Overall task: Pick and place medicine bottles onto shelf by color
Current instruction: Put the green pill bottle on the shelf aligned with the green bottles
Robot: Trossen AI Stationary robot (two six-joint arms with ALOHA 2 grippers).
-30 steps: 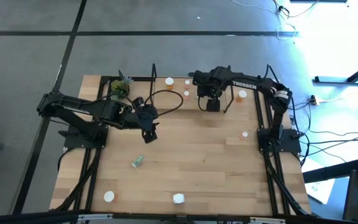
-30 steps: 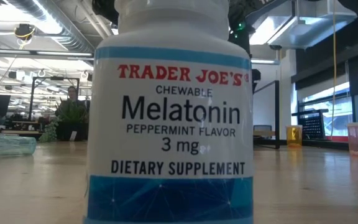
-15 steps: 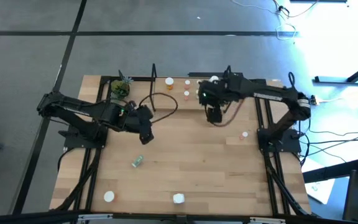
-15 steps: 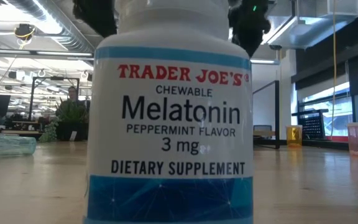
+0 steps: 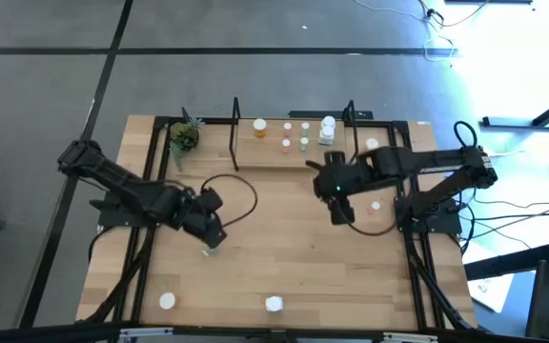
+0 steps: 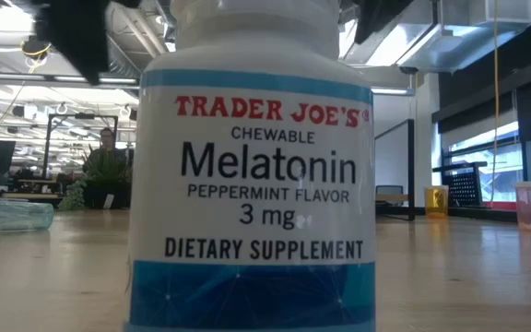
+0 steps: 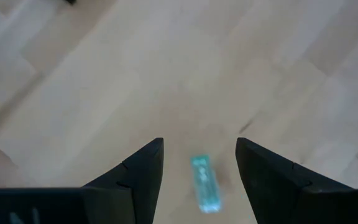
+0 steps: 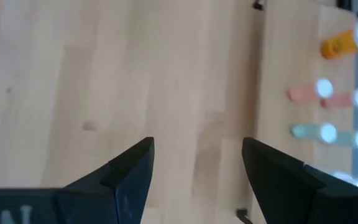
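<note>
From above I count 12 medicine bottles (image 5: 287, 144): 7 on the 1 shelf (image 5: 255, 160) at upper centre and 5 loose on the 1 table (image 5: 284, 267). The 5 loose ones are 1 green bottle (image 5: 211, 250) left of centre, 2 white bottles (image 5: 167, 301) along the bottom, 1 of them the Melatonin bottle (image 6: 252, 184), and 2 at right. The 2 white caps on the shelf may be 1 bottle. There is 1 potted plant (image 5: 184, 136) at upper left, and 2 arms (image 5: 132, 191).

Green bottle (image 5: 211, 249) flat on table
</note>
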